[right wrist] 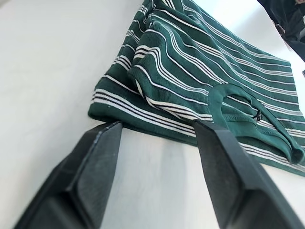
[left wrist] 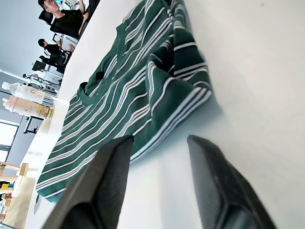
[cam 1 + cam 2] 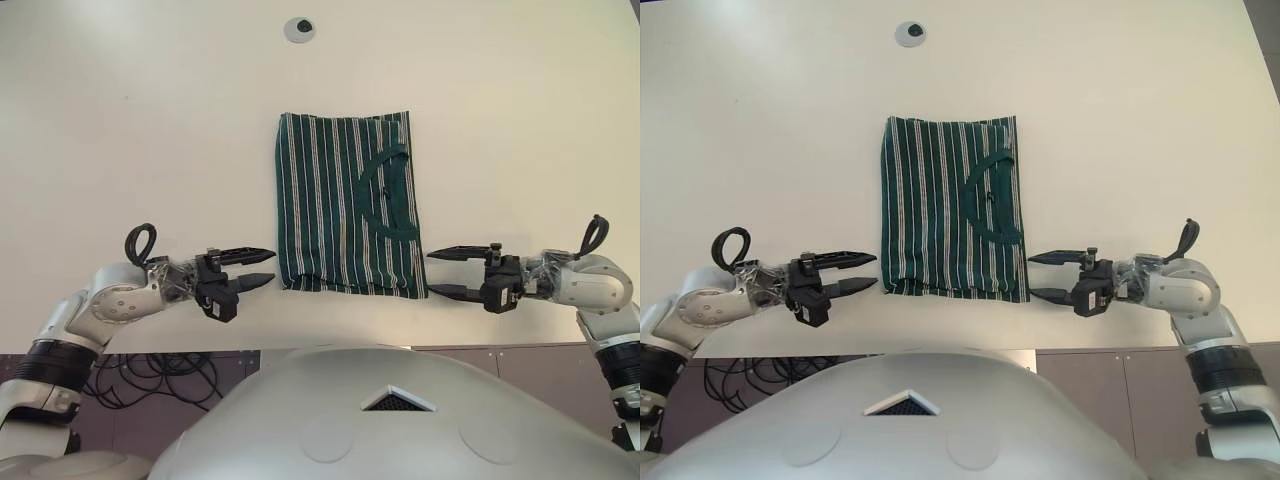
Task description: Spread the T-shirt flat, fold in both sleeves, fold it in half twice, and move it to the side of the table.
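no legible text, labels, numbers or signs on any surface

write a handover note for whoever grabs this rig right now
Left gripper: open, holding nothing, low at the T-shirt's near left corner.
Right gripper: open, holding nothing, at the near right corner.
T-shirt: mid-table, a layered rectangle, sleeves tucked in, neckline on top towards the right edge.
Done: spread, sleeves in, and apparently one half fold, though the count is hard to confirm.
Left: probably the last half fold, then moving it to the table's side.
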`<state>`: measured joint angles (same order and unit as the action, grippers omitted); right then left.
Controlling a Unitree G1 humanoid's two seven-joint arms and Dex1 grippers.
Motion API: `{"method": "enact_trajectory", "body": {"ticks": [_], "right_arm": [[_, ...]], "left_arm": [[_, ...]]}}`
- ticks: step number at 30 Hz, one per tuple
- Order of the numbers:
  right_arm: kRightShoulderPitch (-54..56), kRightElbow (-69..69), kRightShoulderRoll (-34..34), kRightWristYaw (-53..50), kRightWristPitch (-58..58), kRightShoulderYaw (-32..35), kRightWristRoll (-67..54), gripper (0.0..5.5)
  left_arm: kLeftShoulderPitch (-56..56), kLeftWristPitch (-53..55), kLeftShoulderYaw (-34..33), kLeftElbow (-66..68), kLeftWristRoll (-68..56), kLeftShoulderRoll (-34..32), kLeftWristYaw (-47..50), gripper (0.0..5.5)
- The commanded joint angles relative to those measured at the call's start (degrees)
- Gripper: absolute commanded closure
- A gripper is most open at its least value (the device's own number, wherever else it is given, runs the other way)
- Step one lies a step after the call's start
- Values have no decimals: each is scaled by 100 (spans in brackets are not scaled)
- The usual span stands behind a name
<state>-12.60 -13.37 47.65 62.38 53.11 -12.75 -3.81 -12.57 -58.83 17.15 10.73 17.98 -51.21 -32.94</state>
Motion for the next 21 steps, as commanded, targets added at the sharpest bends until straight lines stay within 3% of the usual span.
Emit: {"method": "enact_trajectory", "body": {"ticks": [1, 12, 18, 21], "right_arm": [[111, -424, -163, -20, -191, -486, 654, 339], [405, -542, -92, -369, -36, -1026, 700, 540], [387, -506, -30, -410, -82, -1173, 523, 550], [170, -34, 144, -127, -661, -1262, -304, 550]], "left_arm": [[103, 305, 668, 598, 1015, 254, -274, 401], [184, 214, 1134, 700, 883, 278, -301, 490], [163, 217, 1176, 676, 830, 268, -306, 520], [62, 383, 1271, 486, 275, 218, -559, 532]]}}
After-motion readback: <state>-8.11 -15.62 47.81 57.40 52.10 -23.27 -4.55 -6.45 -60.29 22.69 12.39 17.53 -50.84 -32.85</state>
